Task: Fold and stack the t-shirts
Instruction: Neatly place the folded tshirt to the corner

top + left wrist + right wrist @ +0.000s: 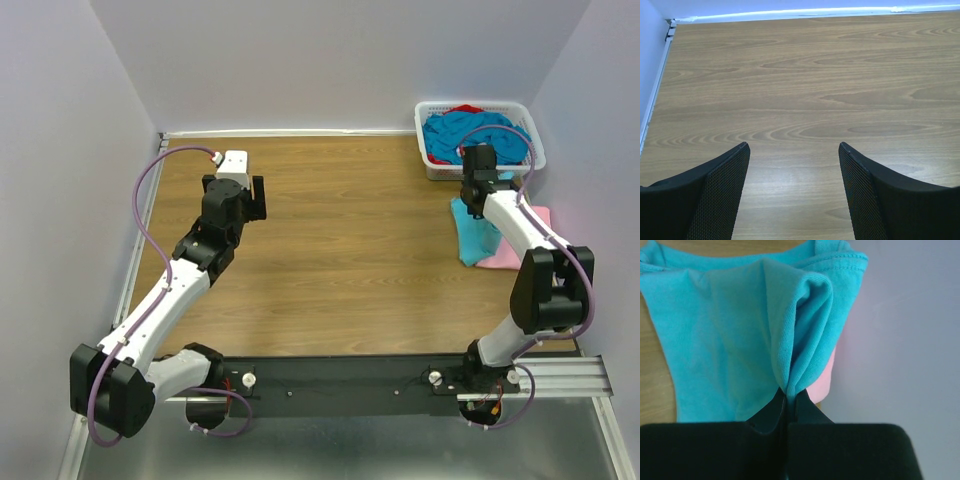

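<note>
At right of the top view, the right hand is pinching 1 turquoise t-shirt, its length trailing down-frame; the left hand is gaping empty, well apart at upper left.

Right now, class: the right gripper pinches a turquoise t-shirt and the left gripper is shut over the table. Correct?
No: the left gripper is open over the table, as the left wrist view shows. The right gripper does pinch the turquoise t-shirt.
</note>
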Tool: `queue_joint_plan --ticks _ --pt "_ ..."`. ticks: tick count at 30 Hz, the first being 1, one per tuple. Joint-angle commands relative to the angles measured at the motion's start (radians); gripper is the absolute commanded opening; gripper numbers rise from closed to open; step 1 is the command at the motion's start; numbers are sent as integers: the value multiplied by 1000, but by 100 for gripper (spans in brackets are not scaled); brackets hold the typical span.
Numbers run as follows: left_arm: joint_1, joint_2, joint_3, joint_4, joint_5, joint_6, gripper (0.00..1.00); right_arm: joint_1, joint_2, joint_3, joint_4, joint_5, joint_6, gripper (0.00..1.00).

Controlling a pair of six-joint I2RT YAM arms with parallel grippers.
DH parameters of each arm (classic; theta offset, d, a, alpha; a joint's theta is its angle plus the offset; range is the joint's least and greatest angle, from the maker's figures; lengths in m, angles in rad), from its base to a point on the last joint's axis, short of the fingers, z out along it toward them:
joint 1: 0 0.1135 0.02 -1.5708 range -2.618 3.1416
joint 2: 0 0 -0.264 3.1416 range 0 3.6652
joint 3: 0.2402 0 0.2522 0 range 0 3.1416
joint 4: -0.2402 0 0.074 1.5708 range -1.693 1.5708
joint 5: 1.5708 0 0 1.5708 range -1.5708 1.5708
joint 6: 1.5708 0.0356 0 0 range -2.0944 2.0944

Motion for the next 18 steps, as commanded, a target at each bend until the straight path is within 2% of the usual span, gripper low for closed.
queue_joint_plan --ticks 1,18 --pt "7 -4 -3 15 8 -15 79 -20 -18 68 0 39 -62 1" --pt "7 28 -3 12 25 -18 79 -107 19 25 70 41 -74 1"
